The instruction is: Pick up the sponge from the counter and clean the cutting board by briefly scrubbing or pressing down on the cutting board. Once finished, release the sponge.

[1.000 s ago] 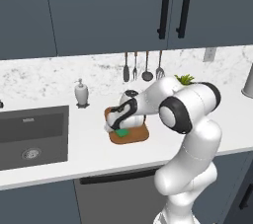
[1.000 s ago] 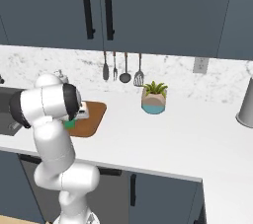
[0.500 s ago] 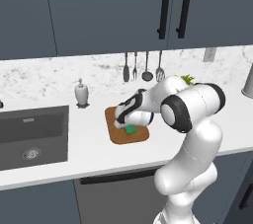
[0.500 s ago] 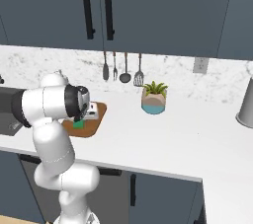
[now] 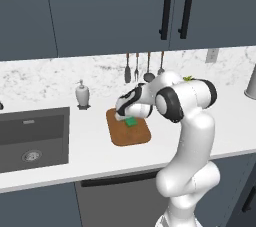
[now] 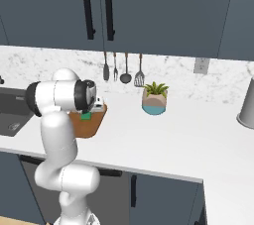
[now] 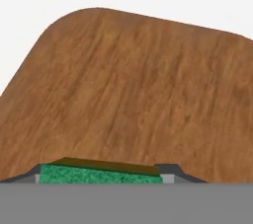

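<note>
The brown cutting board (image 5: 133, 135) (image 6: 84, 129) (image 7: 138, 90) lies on the white counter (image 5: 90, 152) (image 6: 188, 140) just right of the sink. The sponge (image 5: 131, 121) (image 6: 86, 116) (image 7: 99, 174), green on top with a yellow layer, rests on the board's back half. My gripper (image 5: 125, 116) (image 6: 92, 111) (image 7: 101, 176) reaches down over it, and in the hand view a fingertip presses against each end of the sponge. The arm hides part of the board in the right base view.
A dark sink basin (image 5: 30, 138) sits left of the board, with a soap dispenser (image 5: 82, 94) behind it. Utensils (image 5: 143, 68) hang on the backsplash. A potted plant (image 6: 154, 98) stands to the right, and a grey canister (image 6: 246, 102) at the far right.
The gripper has slid the sponge across the board, first to the right and then toward the backsplash. The board has stayed in place.
</note>
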Tool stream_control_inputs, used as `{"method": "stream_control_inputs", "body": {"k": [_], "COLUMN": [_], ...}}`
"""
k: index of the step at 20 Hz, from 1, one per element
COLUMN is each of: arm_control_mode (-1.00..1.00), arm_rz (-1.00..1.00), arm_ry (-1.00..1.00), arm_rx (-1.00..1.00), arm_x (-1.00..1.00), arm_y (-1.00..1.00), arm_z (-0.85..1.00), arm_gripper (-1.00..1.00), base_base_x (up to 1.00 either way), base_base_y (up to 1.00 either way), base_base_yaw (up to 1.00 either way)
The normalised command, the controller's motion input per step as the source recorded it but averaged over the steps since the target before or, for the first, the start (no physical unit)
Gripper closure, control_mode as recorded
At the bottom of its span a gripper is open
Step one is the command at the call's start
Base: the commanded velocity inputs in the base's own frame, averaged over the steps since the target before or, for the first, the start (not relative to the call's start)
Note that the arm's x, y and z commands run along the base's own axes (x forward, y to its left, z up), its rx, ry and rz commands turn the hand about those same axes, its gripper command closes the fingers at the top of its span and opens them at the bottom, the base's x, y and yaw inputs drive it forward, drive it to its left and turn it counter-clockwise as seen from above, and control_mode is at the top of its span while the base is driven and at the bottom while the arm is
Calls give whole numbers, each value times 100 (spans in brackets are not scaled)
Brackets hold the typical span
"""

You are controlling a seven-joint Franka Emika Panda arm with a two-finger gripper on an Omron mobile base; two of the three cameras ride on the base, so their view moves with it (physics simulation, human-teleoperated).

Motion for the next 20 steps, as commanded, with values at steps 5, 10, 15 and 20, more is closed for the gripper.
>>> {"method": "stream_control_inputs", "body": {"k": [5, 10, 15, 20], "arm_control_mode": [-100, -100, -100, -100], "arm_rz": [-1, -3, -5, -4], "arm_ry": [2, 16, 22, 6], "arm_rx": [0, 1, 2, 1], "arm_x": [80, 0, -34, -66], "arm_y": [-62, -66, -83, -83], "arm_z": [-42, -90, -75, -52], "arm_gripper": [100, 100, 100, 100], "base_base_x": [0, 0, 0, 0], "base_base_y": [0, 0, 0, 0], "base_base_yaw": [0, 0, 0, 0]}}
